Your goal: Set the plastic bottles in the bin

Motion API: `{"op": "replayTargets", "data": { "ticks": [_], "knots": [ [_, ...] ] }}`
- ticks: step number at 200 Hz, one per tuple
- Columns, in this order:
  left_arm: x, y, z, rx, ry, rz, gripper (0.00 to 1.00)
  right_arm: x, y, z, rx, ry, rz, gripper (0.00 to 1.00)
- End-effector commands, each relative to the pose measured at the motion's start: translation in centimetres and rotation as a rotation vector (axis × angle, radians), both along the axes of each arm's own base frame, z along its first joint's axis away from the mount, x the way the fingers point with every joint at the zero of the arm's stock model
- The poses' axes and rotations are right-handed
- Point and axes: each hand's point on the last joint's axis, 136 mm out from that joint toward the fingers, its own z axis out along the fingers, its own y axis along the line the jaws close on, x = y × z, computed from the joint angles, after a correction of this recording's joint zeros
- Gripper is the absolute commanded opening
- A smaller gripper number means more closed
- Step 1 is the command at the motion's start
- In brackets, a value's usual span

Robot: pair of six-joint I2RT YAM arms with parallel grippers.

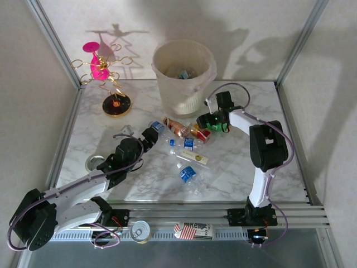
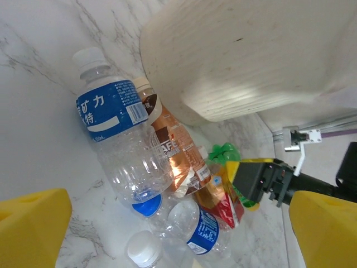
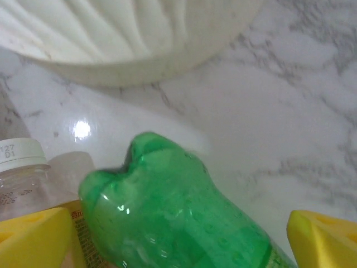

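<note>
Several plastic bottles lie in a heap mid-table: a clear one with a blue label (image 2: 114, 128), a brown-labelled one (image 2: 173, 145), a small blue-labelled one (image 1: 188, 144) and a green one (image 3: 167, 218). More bottles (image 1: 183, 72) rest inside the cream ribbed bin (image 1: 184, 84) at the back. My left gripper (image 1: 154, 130) is open at the heap's left end, with the clear bottles ahead of its yellow fingers (image 2: 28, 229). My right gripper (image 1: 211, 121) is open around the green bottle (image 1: 221, 126), its fingers (image 3: 323, 240) either side; the bin's base (image 3: 111, 33) is just beyond.
A pink-and-gold wire ornament stand (image 1: 106, 67) sits at the back left. A tin can (image 1: 140, 230) and a small printed box (image 1: 192, 230) lie on the front rail. More clear bottles (image 1: 188, 174) are scattered toward the near edge.
</note>
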Motion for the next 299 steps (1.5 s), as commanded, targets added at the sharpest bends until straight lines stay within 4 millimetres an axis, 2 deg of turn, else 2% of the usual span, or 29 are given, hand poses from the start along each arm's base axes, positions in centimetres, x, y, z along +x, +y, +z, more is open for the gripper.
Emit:
{"op": "replayTargets", "data": {
  "ticks": [1,50,134,244,278,299],
  "knots": [
    [0.4,-0.8,1.2,-0.026,-0.017,-0.006,1.00,-1.1,-0.5,0.5,0.024,0.003,-0.029,0.99],
    [0.7,-1.5,1.5,-0.045,-0.028,-0.018,1.00,-2.0,-1.3,0.0,0.004,0.010,-0.055,0.97],
    [0.4,-1.4,1.5,-0.039,-0.026,-0.009,1.00,-0.3,-2.3,-0.9,-0.066,0.005,-0.111,0.86],
    [0.5,-1.5,1.3,-0.040,-0.018,-0.005,1.00,-0.2,-2.4,-2.8,-0.076,0.023,-0.120,0.78],
    [0.6,-1.6,1.4,-0.039,-0.019,-0.005,1.00,-0.3,-2.5,-3.3,-0.078,0.028,-0.122,0.71],
    [0.6,-1.6,1.4,-0.036,-0.018,-0.003,1.00,-0.3,-2.6,-3.1,-0.073,0.021,-0.122,0.63]
  ]
}}
